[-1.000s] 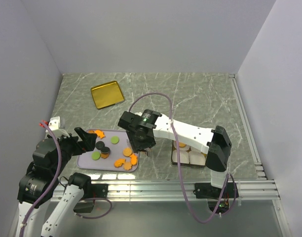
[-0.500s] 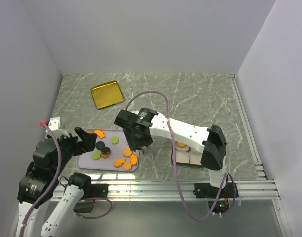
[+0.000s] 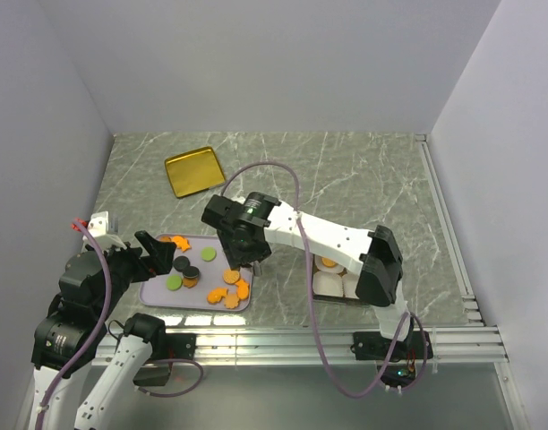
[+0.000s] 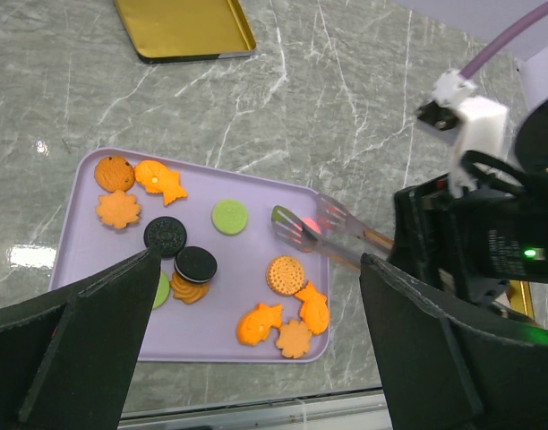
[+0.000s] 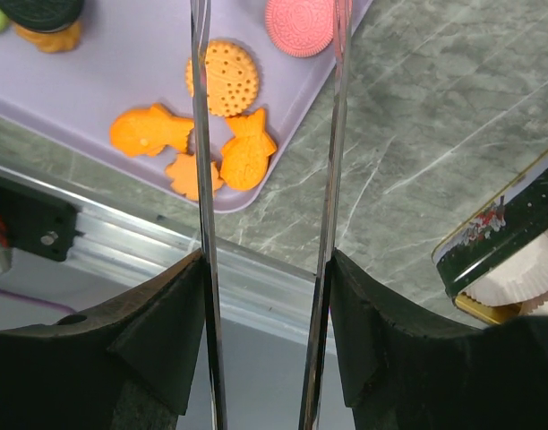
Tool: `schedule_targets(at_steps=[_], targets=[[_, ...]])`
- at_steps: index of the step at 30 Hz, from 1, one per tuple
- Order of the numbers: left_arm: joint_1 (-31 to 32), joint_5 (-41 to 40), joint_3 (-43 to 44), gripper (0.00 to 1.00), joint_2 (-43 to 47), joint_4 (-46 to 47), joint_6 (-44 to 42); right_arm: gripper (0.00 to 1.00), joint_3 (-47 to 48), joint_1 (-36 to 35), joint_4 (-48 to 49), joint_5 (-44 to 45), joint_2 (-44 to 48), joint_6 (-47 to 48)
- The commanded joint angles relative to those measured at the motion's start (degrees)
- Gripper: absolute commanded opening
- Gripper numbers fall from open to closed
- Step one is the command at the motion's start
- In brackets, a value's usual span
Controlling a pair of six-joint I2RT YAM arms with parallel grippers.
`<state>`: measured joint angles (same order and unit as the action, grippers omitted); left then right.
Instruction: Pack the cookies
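Both jaws stand open, empty; right gripper [image 5: 267, 54] tongs straddle the pink cookie [image 5: 299, 22]. Cookies judged light, brittle; edges should be pinched gently.

Overhead plus two close wrist views

cookies [image 4: 211, 260]: flat, scattered on the lavender tray [image 4: 95, 170]
orange ones: rounds, fish and flower shapes
others: two black sandwich cookies, green discs, one pink
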<state>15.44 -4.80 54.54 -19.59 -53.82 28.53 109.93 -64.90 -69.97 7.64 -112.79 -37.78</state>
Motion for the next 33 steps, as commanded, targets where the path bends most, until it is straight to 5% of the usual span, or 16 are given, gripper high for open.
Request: schedule_targets(at_steps=[1, 20, 33], targets=[[-0.24, 0.23, -0.40, 0.99, 0.70, 2.23, -0.67, 0.61, 1.17, -0.22, 0.19, 0.10, -1.02, 0.87], [-0.15, 0.14, -0.40, 0.99, 1.31, 2.32, -0.67, 0.60, -3.85, -0.40, -0.16, -1.13, 0.38, -0.45], [-0.24, 0.23, -0.40, 1.00, 1.05, 2.32, -0.67, 0.51, -3.67, -0.75, 0.28, -3.33, 0.47, -1.07]])
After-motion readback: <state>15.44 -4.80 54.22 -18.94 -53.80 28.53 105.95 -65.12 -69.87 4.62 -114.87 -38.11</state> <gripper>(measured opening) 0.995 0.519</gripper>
